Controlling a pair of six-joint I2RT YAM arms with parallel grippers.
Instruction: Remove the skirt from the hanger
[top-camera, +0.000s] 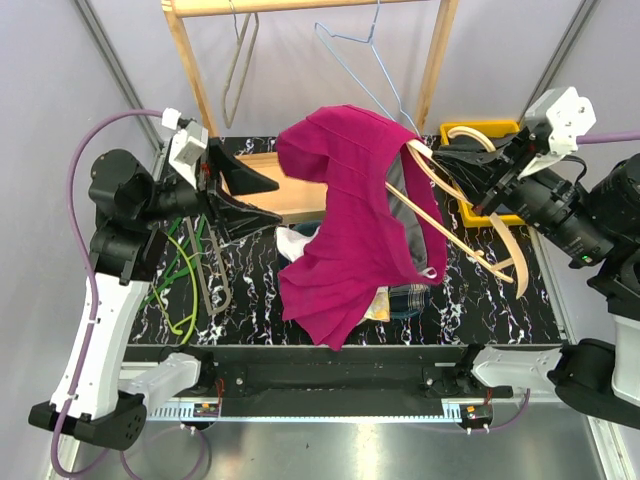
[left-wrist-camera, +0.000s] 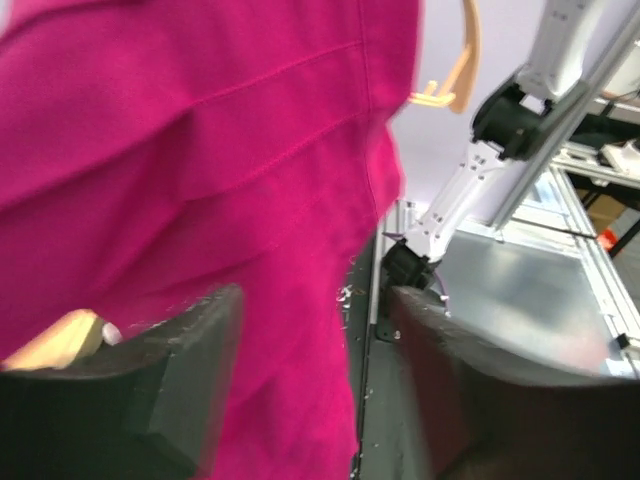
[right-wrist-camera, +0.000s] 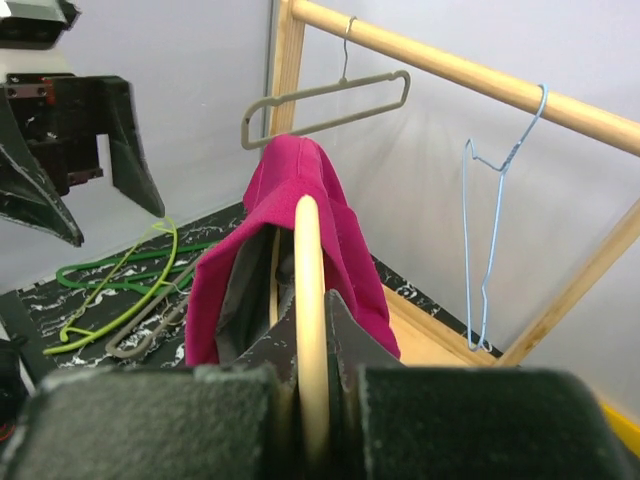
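Note:
A magenta skirt (top-camera: 350, 220) hangs over a pale wooden hanger (top-camera: 455, 235), held in the air above the black marbled table (top-camera: 250, 300). My right gripper (top-camera: 470, 175) is shut on the hanger's bar (right-wrist-camera: 312, 330); the skirt (right-wrist-camera: 300, 210) drapes over its far end. My left gripper (top-camera: 255, 195) is open to the left of the skirt, its fingers apart. In the left wrist view the skirt's fabric (left-wrist-camera: 200, 170) fills about the left half of the frame and lies partly between the fingers (left-wrist-camera: 170, 370), touching or just in front of them.
A wooden rack (top-camera: 200, 70) stands at the back with a grey hanger (top-camera: 238, 60) and a blue wire hanger (top-camera: 365, 55). Green and grey hangers (top-camera: 195, 275) lie on the left of the table. A yellow bin (top-camera: 490, 140) sits at the back right. Folded cloth (top-camera: 400, 300) lies under the skirt.

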